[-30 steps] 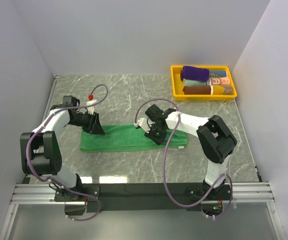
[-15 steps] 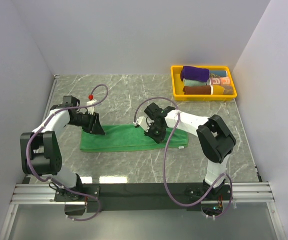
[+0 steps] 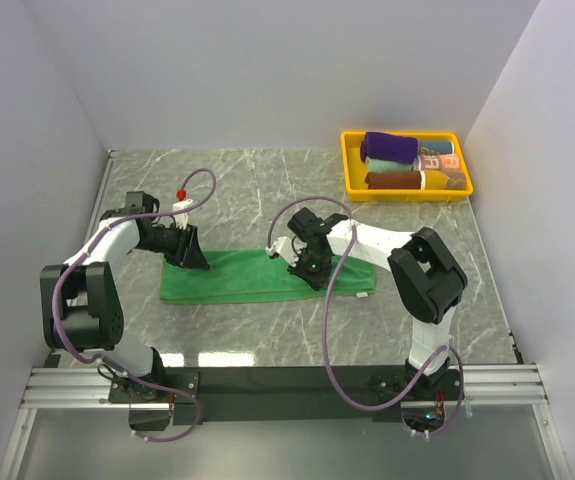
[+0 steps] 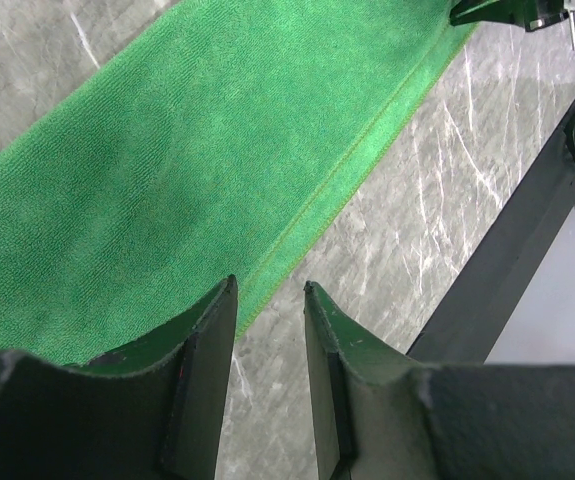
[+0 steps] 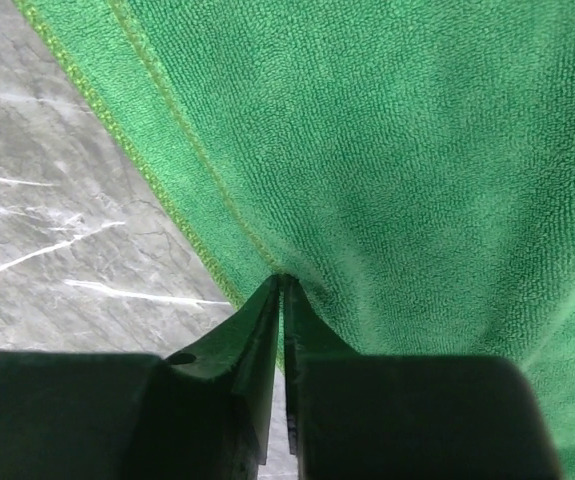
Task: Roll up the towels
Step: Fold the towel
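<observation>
The green towel (image 3: 257, 277) lies flat on the surface (image 3: 267, 180), long axis running left to right; the right fingers (image 5: 257, 335) pinch its hem well right of the middle; the left fingers (image 4: 207, 370) stand parted, empty, at its left end.

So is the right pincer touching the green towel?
Touching. The right wrist view shows the right pincer shut on the green towel, with the cloth puckered up between its tips.

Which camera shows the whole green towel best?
The top camera: almost the whole towel shows there, spread out flat. The left wrist camera shows only a stretch of it, with both long edges. The right wrist camera shows only a puckered patch by the hem.
</observation>
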`<control>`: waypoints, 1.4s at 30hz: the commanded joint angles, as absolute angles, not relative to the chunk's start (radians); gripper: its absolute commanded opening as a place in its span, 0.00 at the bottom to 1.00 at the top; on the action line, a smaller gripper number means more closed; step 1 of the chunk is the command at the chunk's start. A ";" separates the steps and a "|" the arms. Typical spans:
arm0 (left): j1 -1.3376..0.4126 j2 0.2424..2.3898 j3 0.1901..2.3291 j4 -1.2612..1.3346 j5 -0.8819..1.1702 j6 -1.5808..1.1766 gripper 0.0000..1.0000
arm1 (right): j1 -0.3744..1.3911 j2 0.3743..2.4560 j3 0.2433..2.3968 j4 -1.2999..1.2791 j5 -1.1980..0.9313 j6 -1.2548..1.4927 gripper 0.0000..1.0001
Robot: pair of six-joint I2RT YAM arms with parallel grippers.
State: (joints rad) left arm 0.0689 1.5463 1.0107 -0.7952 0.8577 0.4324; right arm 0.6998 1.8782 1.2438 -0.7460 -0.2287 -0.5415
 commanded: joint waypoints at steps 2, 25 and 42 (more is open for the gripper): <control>0.072 1.532 1.028 -0.805 0.864 0.453 0.39 | 0.695 1.891 1.250 -0.719 -0.215 -0.543 0.04; 0.068 1.508 1.017 -0.847 0.844 0.555 0.37 | 0.672 1.738 1.249 -0.802 -0.232 -0.574 0.00; -0.074 1.443 0.934 -0.805 0.724 0.700 0.42 | 0.670 1.862 1.210 -0.681 -0.213 -0.543 0.21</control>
State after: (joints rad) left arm -0.0753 1.4509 0.9245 -0.8295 0.7277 0.6804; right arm 0.6762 1.8557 1.2186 -0.7143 -0.2230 -0.5476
